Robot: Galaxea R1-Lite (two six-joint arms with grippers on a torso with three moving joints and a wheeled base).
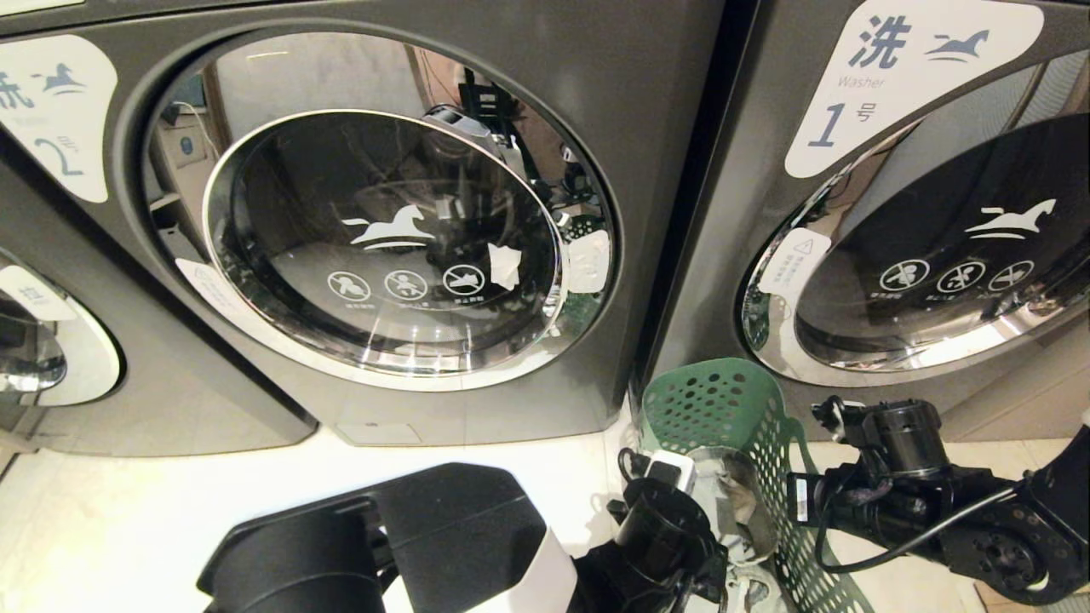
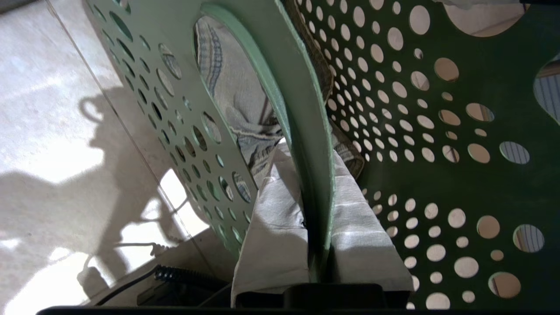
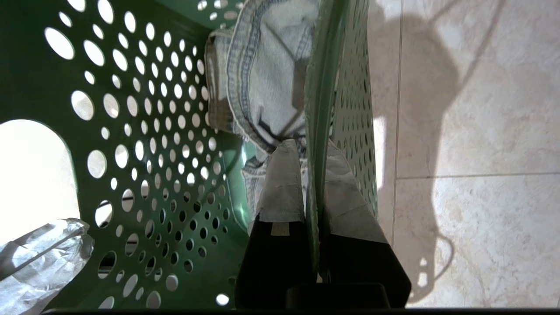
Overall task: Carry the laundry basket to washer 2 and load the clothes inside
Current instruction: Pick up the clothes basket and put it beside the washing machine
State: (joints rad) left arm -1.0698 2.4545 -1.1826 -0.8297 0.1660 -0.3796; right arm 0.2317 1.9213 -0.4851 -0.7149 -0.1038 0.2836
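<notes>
Left pincer pinching one rim of green laundry basket, right pincer pinching the opposite rim, denim clothes inside basket between both pincers, washer 2 door closed beyond them.

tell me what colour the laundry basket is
Green, with round holes all over the laundry basket; the right wrist view shows it best.

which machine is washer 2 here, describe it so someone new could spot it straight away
Three dark grey front-loaders fill the head view side by side. Washer 2 is the middle one, directly ahead, left of the green laundry basket. Its white corner label reads 2, whereas washer 1 shows a 1.
</notes>
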